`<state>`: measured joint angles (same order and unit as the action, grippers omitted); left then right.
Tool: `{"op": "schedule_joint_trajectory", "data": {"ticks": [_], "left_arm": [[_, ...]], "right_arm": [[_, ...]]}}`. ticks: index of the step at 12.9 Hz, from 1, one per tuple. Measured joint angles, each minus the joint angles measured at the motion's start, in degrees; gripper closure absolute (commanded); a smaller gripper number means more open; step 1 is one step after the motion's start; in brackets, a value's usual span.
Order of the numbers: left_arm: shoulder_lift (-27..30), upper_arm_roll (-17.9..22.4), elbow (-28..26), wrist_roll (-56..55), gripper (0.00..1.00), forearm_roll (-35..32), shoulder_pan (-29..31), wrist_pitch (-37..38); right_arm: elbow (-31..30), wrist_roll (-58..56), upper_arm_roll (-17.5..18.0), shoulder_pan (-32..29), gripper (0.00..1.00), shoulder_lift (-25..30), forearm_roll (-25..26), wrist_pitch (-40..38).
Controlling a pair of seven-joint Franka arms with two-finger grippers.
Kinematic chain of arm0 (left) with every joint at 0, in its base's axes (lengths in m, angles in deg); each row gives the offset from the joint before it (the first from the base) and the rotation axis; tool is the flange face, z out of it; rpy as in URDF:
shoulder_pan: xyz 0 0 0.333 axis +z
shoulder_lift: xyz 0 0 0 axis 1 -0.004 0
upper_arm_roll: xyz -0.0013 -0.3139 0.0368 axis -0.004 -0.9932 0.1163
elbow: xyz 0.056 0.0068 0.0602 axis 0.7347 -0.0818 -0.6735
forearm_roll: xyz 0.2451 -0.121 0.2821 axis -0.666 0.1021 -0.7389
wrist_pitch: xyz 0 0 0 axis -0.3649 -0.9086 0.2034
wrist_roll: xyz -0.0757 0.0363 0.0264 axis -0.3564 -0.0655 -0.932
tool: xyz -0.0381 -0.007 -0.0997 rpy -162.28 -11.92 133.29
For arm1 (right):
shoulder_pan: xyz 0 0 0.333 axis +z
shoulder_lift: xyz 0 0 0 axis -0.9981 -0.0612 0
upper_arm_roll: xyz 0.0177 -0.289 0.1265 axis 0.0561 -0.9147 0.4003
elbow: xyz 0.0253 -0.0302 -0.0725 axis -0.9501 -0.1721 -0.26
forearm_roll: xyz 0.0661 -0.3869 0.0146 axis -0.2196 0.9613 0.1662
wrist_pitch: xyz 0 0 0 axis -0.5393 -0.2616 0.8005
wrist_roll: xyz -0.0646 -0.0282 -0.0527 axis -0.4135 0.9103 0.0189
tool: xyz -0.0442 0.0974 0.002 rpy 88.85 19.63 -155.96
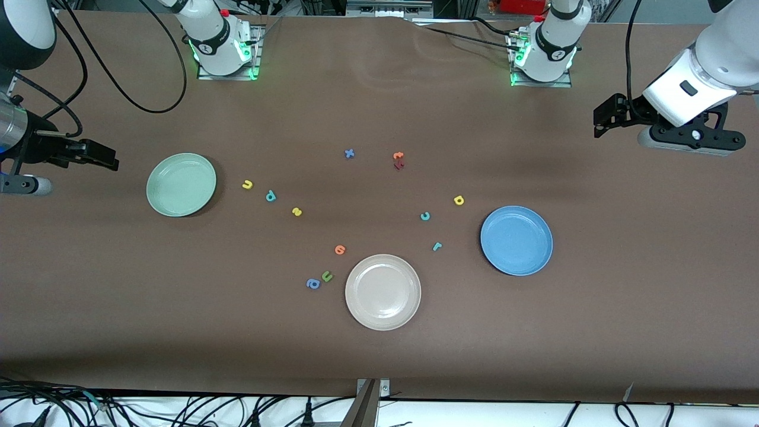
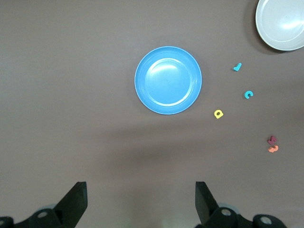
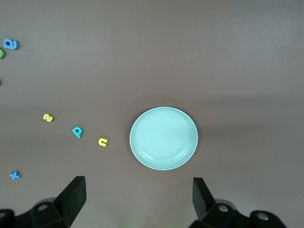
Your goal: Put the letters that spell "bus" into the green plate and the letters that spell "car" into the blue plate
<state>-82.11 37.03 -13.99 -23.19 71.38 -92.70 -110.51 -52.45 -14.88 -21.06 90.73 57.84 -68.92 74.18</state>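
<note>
- Left wrist view first: the left gripper has its two dark, wedge-shaped fingers spread wide with nothing between them, hanging above bare tablecloth at the left arm's end of the table.
- Right gripper is the same deal, fingers splayed wide and empty, over the right arm's end of the table, beside the green plate.
- Both arms look parked, waiting off at the edges.
- Using the beige plate as my landmark: it's a smooth, glossy round plate with a shallow rim, nearest the front camera.
- The blue plate is the same shape in shiny medium blue, toward the left arm's end from the beige plate and a bit farther from the camera. Empty.
- The green plate is pale mint, well off toward the right arm's end from the beige plate. Also empty.
- All the letters are tiny, matte foam cutouts, chunky and rounded.
- "Car" letters: teal r, teal c and yellow a lie between the beige plate and the blue plate, each farther from the camera than the last.
- "Bus" letters: yellow s, teal b and yellow u run in a line from the beige plate toward the green plate.
- All of it sits on a flat brown cloth-covered table.
</note>
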Motion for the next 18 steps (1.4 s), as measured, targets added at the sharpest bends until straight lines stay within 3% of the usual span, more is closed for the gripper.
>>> {"op": "schedule_joint_trajectory", "data": {"ticks": [18], "left_arm": [[0.00, 0.46, 0.23, 0.00, 0.00, 0.00, 0.47, 0.01]], "right_arm": [[0.05, -0.16, 0.37, 0.45, 0.01, -3.08, 0.22, 1.17]]}}
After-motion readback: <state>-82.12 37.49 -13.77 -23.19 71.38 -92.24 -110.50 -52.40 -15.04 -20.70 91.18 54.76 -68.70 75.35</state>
